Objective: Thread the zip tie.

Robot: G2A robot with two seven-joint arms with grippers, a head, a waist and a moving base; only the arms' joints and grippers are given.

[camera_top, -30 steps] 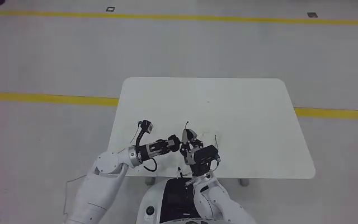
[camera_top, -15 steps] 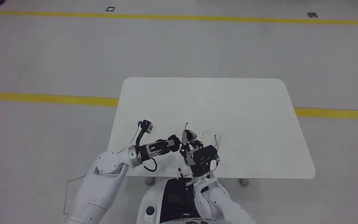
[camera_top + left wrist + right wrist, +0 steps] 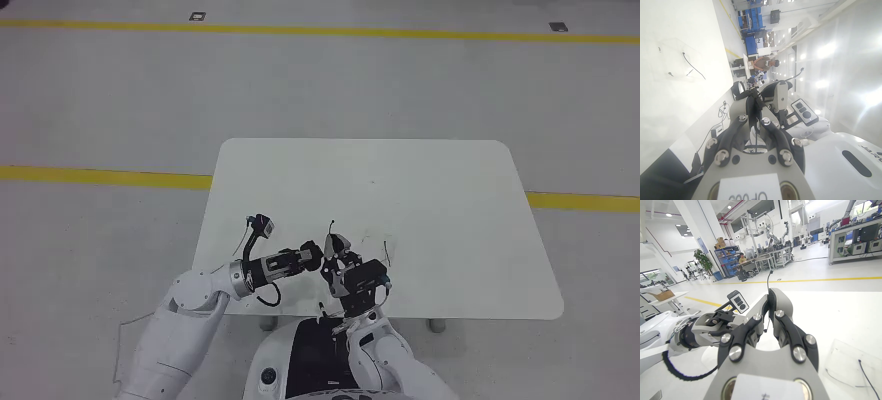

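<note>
Right wrist view has the right gripper [image 3: 769, 298] close up, its fingers pressed narrow on a black zip tie [image 3: 768, 283]. The tie stands upright between the pads. Its head pokes above the fingertips and its other end hangs below them, over the white table [image 3: 430, 190].

Just beside it the left gripper [image 3: 753, 93] comes in from the side, level with the table. Its fingers are drawn together at the tips, right against the right gripper. Whether they pinch the tie cannot be told.

From the top view both arms are bent in close to the near table edge, and the grippers meet above it.

A little farther along the table lies a clear tray [image 3: 840, 351] with spare zip ties [image 3: 867, 380] inside, apart from both grippers. Beyond the table, yellow floor lines [image 3: 300, 30] cross the floor.
</note>
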